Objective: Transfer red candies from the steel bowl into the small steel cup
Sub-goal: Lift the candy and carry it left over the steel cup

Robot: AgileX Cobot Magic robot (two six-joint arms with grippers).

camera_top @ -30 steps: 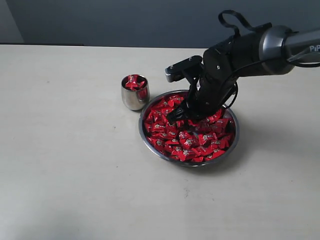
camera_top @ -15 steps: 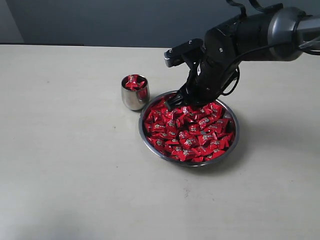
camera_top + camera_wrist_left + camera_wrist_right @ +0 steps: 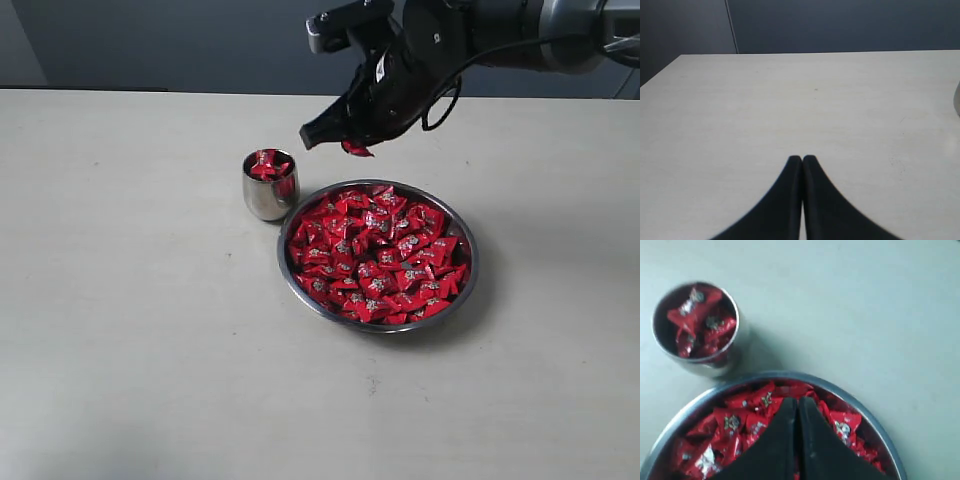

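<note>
The steel bowl (image 3: pixel 470 285) sits at table centre, heaped with red candies (image 3: pixel 380 255). To its left stands the small steel cup (image 3: pixel 268 197), with several candies inside. My right gripper (image 3: pixel 312 132) hangs in the air above the bowl's far rim, right of the cup, shut on a red candy (image 3: pixel 357 149) that dangles beneath the fingers. In the right wrist view the gripper (image 3: pixel 797 402) is shut over the bowl (image 3: pixel 875 425), with the cup (image 3: pixel 735 347) beyond. My left gripper (image 3: pixel 802 159) is shut and empty over bare table.
Pale tabletop (image 3: pixel 130 330) stretches around bowl and cup. A dark wall (image 3: pixel 180 40) runs along the table's far edge. The left arm does not show in the exterior view.
My right gripper rose out of the candy pile, carrying a red candy, and moved up and left toward the cup. Bowl and cup stayed put.
</note>
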